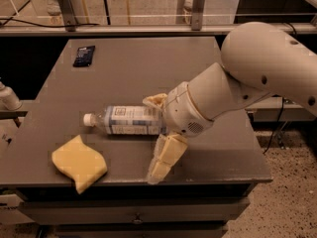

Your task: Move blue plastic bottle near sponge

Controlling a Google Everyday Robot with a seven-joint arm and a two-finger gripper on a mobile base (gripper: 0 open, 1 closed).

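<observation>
Sponge (79,162) near-left on table (148,63). Gripper (152,138) just right of it, fingers spread wide, straddling the base end, gripping nothing. Blue plastic bottle (126,120) lies sideways beyond sponge, cap pointing left. Dark packet (84,56) far-left.

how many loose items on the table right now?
3: blue plastic bottle lying at centre, sponge front-left, dark packet back-left. The gripper, open, straddles the bottle's base; the arm could hide something small.
</observation>
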